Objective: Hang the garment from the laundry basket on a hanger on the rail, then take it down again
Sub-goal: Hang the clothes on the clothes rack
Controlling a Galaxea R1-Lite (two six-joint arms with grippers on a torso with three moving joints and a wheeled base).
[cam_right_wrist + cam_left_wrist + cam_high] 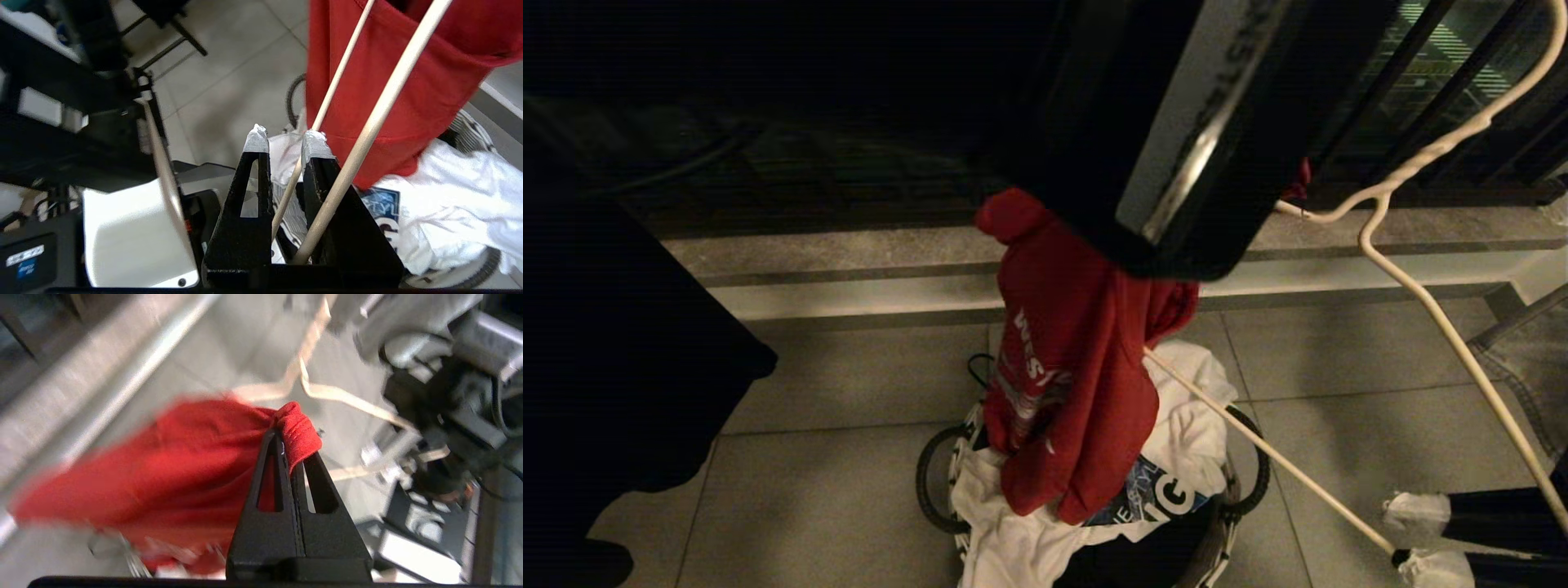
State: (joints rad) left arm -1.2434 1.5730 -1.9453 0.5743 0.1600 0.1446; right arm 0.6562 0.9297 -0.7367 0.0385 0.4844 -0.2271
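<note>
The red garment (pixel 1078 359) hangs bunched above the laundry basket (pixel 1225 523), its white lettering showing. My left gripper (pixel 286 437) is shut on a folded edge of the garment (pixel 163 465); in the head view my left arm (pixel 1168 122) hides that grip. The cream wire hanger (pixel 1445 327) is tilted in the air at the right, and its bottom bar runs up to the garment's side. My right gripper (pixel 1409 539), low at the right, is shut on the hanger's (pixel 367 122) lower corner, with wire between the taped fingertips (pixel 255 139). The rail is out of view.
A white T-shirt (pixel 1192 425) spills over the basket's rim. A dark garment (pixel 621 327) hangs at the left and jeans (pixel 1527 359) at the right edge. A stone ledge (pixel 849 253) under a barred window runs across behind, above the tiled floor (pixel 833 490).
</note>
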